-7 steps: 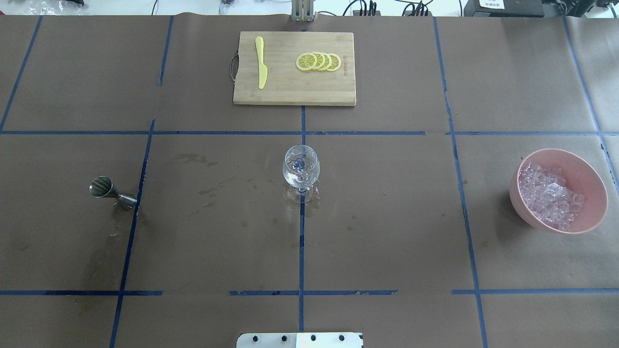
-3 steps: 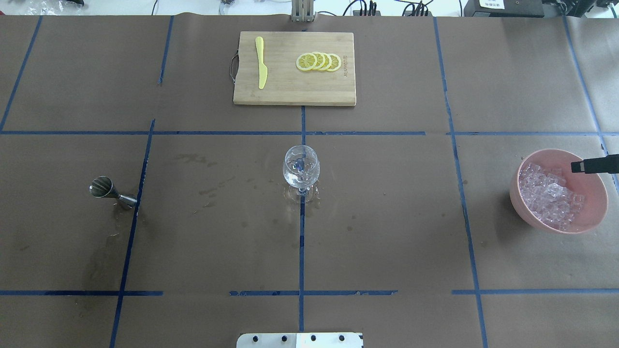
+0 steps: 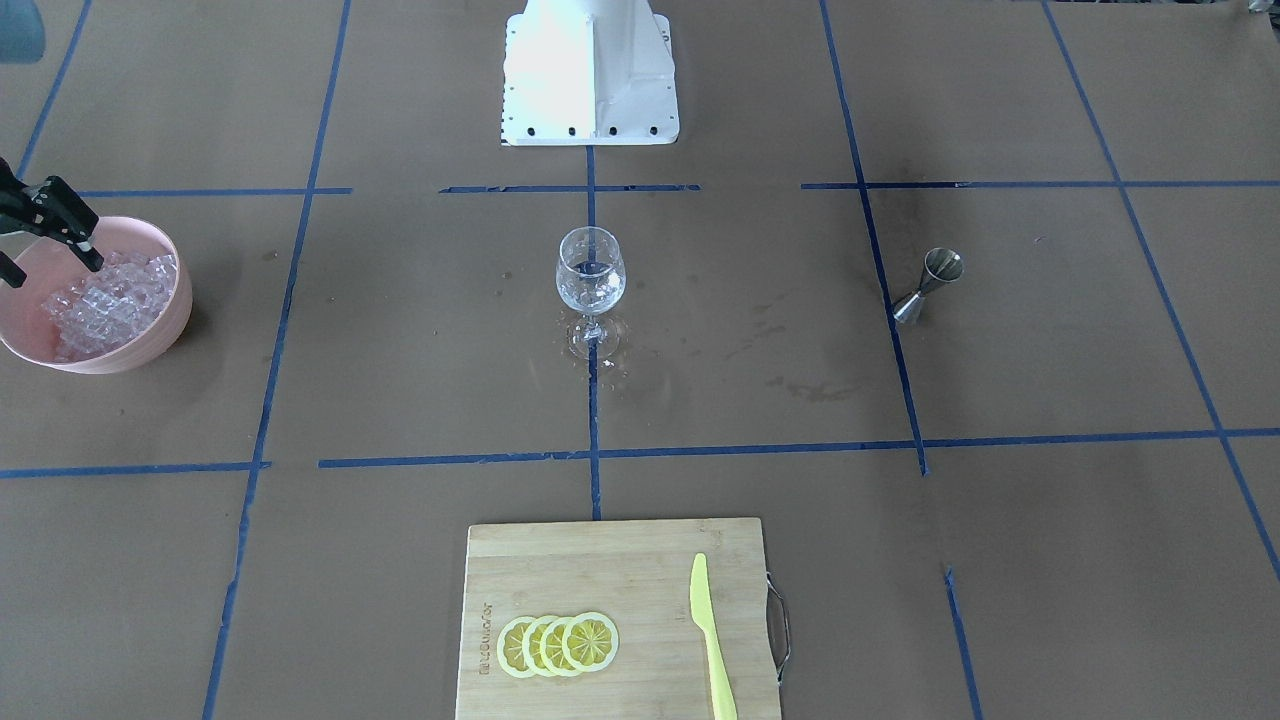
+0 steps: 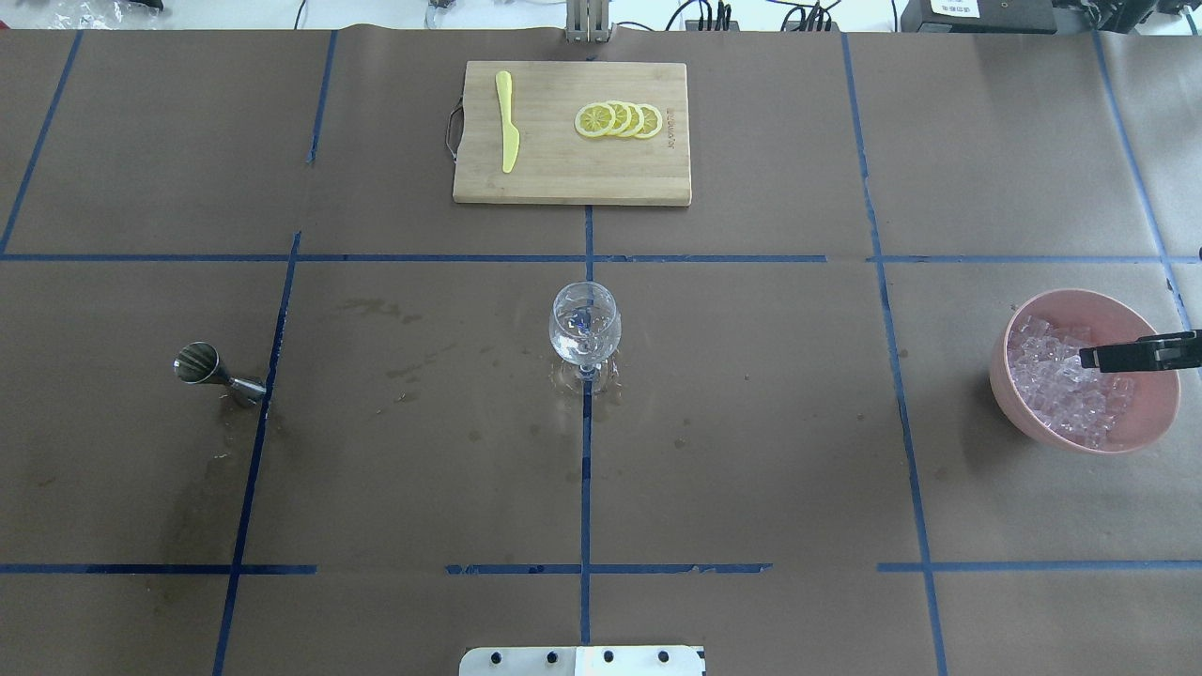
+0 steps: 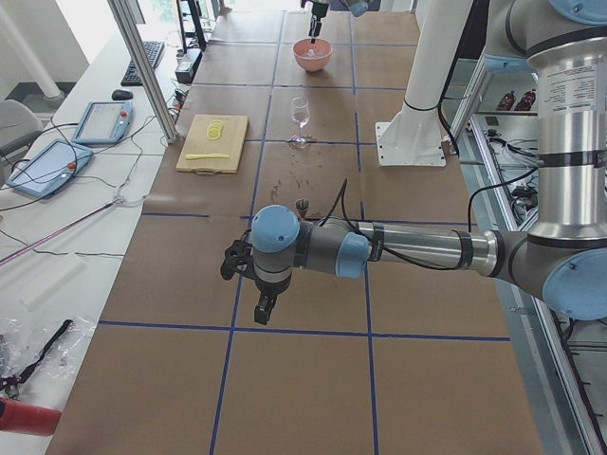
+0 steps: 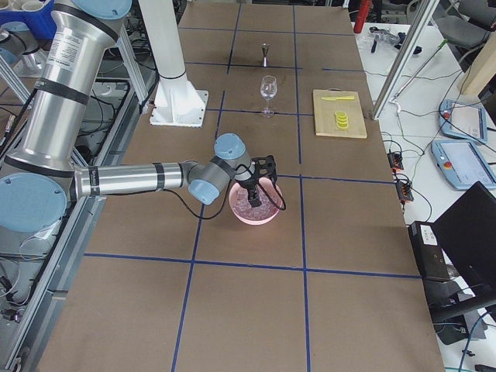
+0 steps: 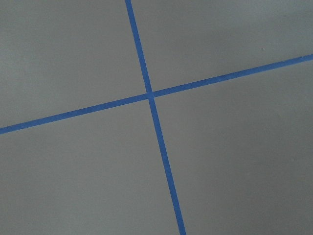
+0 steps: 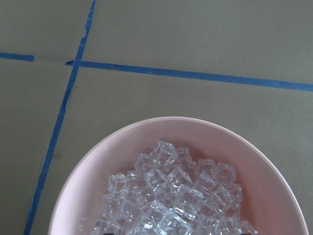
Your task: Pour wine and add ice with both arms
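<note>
OK, right fingers (image 3: 78,238) spread apart, tips down just over ice (image 4: 1071,390) in pink bowl (image 4: 1001,374) by tabletop's right edge, prob lined up to pinch one cube. Wine glass (image 4: 584,324) sits mid-tabletop, reachable by both. Left fingers (image 5: 266,305) hang over bare tabletop nr left end, clear of the action; wide open.

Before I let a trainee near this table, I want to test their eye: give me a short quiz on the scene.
1. True or false: the yellow plastic knife lies on the bamboo cutting board.
2. How many yellow lemon slices lie on that board?
3. The black right hand hangs over: A the clear stemmed glass, B the round pink bowl of clear ice cubes, C the small steel jigger.
Key: 1 true; 2 four; 3 B.
</note>
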Robot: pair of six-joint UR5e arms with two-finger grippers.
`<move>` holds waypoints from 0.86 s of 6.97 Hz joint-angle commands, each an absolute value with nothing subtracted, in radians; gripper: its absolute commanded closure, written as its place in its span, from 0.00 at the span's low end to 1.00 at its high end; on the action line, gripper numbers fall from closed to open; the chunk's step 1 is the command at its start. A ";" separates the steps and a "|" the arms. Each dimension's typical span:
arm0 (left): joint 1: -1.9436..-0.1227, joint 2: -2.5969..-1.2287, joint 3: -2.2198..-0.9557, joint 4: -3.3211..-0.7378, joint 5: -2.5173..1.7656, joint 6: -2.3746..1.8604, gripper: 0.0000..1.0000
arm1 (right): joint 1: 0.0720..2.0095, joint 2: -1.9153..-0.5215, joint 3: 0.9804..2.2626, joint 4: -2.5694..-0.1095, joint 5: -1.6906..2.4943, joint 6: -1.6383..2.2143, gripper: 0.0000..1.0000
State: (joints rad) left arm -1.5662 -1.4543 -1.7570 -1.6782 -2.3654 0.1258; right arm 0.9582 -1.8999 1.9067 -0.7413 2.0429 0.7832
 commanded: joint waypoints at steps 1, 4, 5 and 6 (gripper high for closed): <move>-1.566 -1.454 -1.756 -1.680 -2.365 0.126 0.00 | 0.907 -1.905 1.902 -0.744 1.996 0.589 0.14; -1.566 -1.453 -1.755 -1.680 -2.365 0.126 0.00 | 0.905 -1.893 1.887 -0.758 2.011 0.262 0.22; -1.566 -1.453 -1.755 -1.681 -2.365 0.126 0.00 | 0.902 -1.888 1.887 -0.781 2.034 0.199 0.23; -1.566 -1.451 -1.755 -1.681 -2.365 0.126 0.00 | 0.900 -1.864 1.885 -0.796 2.034 0.187 0.26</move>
State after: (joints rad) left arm -1.5662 -1.4524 -1.7551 -1.6807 -2.3654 0.1258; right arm 0.9027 -1.8854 1.8876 -0.7762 2.0257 0.2361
